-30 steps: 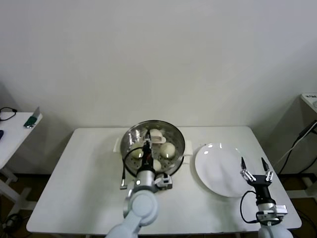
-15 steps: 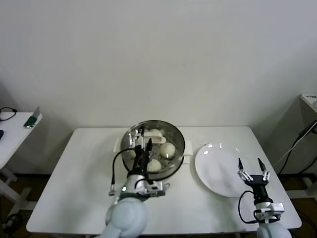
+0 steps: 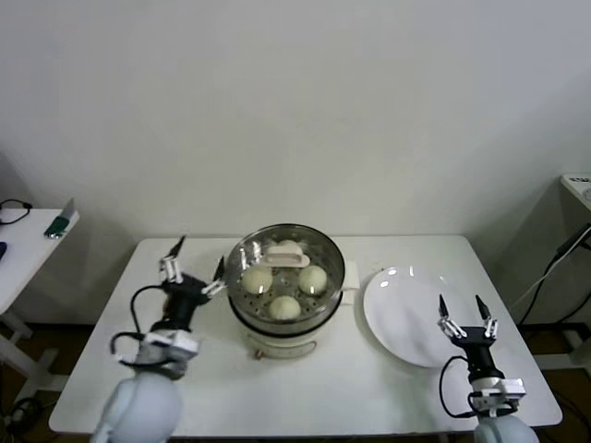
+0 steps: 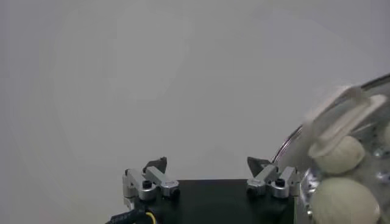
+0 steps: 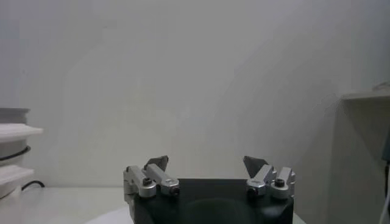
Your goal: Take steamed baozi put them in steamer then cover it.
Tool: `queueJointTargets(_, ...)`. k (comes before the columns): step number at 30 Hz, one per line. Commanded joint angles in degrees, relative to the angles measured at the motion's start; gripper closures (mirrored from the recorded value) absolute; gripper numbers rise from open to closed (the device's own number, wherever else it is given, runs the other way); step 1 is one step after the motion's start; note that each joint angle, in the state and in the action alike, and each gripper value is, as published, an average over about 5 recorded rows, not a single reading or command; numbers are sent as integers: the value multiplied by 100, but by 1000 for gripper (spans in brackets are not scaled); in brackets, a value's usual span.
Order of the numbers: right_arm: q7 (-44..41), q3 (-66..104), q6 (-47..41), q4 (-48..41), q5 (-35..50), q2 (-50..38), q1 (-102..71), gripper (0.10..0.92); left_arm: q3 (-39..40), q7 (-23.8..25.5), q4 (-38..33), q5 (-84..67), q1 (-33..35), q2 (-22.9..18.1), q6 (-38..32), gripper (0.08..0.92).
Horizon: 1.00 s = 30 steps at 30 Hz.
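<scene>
- Left gripper [image 3: 194,268], fingers spread and holding nothing, hangs just beside the steamer [image 3: 286,318]; a careless swing could knock the glass lid [image 3: 287,259] askew.
- Round shiny steel steamer holds smooth cream baozi [image 3: 257,279] under that lid.
- Flat white plate [image 3: 411,314] is bare.
- Right gripper [image 3: 465,317], fingers spread, idles by it.

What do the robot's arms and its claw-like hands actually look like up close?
Both arms are smooth, rounded shells in pale silver-grey. Each ends in a black wrist block carrying a two-fingered claw: the left gripper and the right gripper. The fingers are bare silver metal with dark screws and dark pointed tips. A thin black cable loops alongside each wrist.
</scene>
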Motion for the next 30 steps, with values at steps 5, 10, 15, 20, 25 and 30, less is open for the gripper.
queueJointTargets(5,46,-137,175,-94,-13,67,-69,203,-1981,-61,248,-3929,1116,373,-1488,177)
queueJointTargets(10,49,-248,158,-101,36,57,-112,203,-1660,-15,852,-4104,1373,281,-2232,177)
queueJointTargets(15,55,-342,176,-114,84,25,-148,203,-1362,-14,1625,-4013,1215,130,-2750,177)
queueJointTargets(20,54,-347,163,-129,123,1,-143,203,-1185,-5,2166,-4005,1030,40,-3025,177)
queueJointTargets(25,51,-352,162,-137,147,-12,-155,203,-1073,12,2299,-3985,1002,-28,-3126,177)
queueJointTargets(30,52,-368,158,-132,179,-14,-159,203,-1043,28,2267,-3953,1011,-93,-3154,177)
